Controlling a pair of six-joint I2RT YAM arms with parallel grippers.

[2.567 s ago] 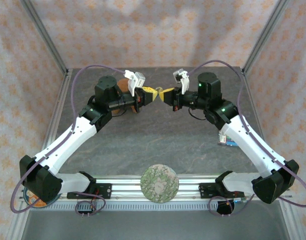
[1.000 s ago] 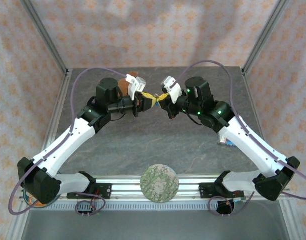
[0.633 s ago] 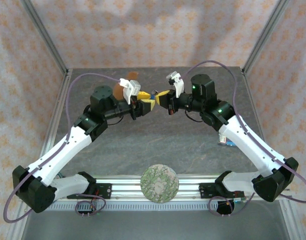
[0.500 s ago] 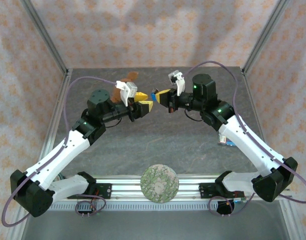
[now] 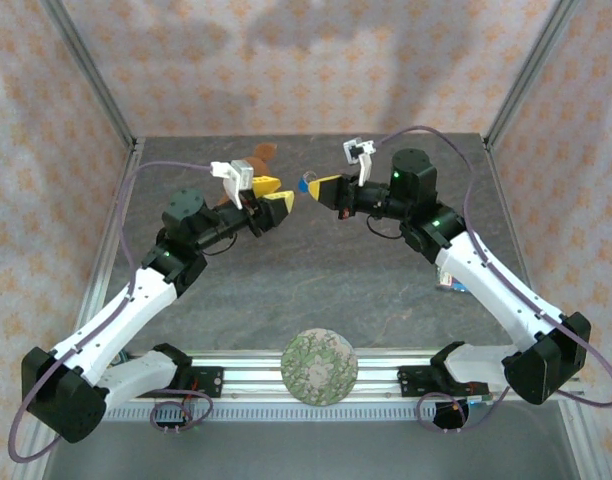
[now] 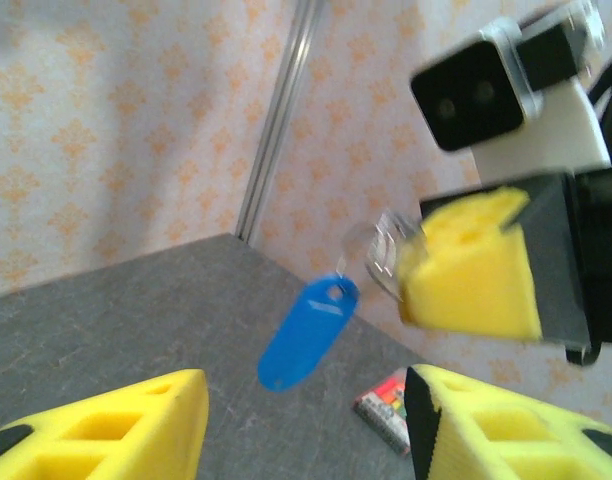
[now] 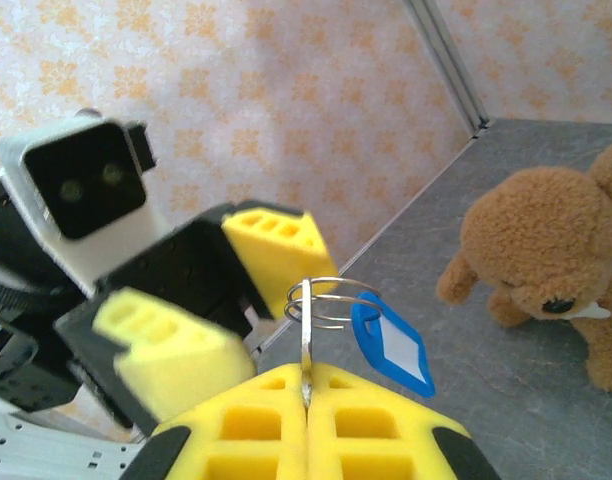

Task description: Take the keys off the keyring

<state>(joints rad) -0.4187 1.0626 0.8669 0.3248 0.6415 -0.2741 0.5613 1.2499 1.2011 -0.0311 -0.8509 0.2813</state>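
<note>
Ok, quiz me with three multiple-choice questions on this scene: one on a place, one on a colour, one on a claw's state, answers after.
1. The teddy bear sits: A on the floor; B on the table beyond the left claw; C in a box.
2. The key tag on the keyring is: A red; B blue; C green.
3. The left claw is: A open and empty; B shut on the keyring; C shut on the bear.
Answers: 1 B, it sits on the tabletop past that claw; 2 B, both wrist views show blue; 3 A, its fingers stand apart; the right claw pinches the keyring.
</note>
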